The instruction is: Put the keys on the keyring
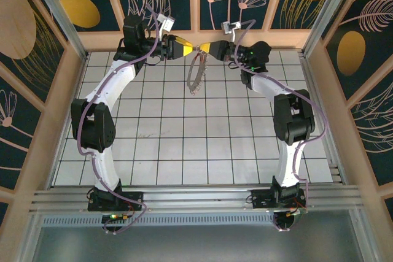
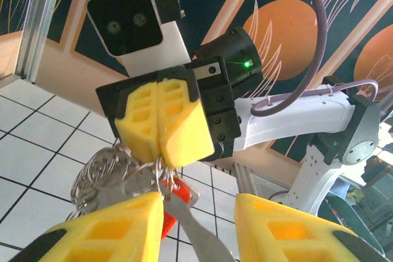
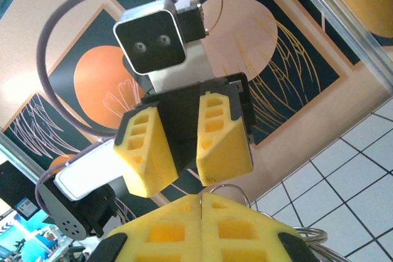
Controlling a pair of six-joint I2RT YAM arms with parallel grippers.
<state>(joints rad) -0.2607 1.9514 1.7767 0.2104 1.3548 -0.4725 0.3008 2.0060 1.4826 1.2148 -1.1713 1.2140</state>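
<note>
Partly, the key (image 2: 179,189) hides — behind the left end effector (image 2: 199,213).

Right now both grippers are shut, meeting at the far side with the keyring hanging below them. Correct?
No. Only the right gripper is shut; the left gripper has its fingers apart, as the right wrist view shows. The keyring does hang below them.
</note>
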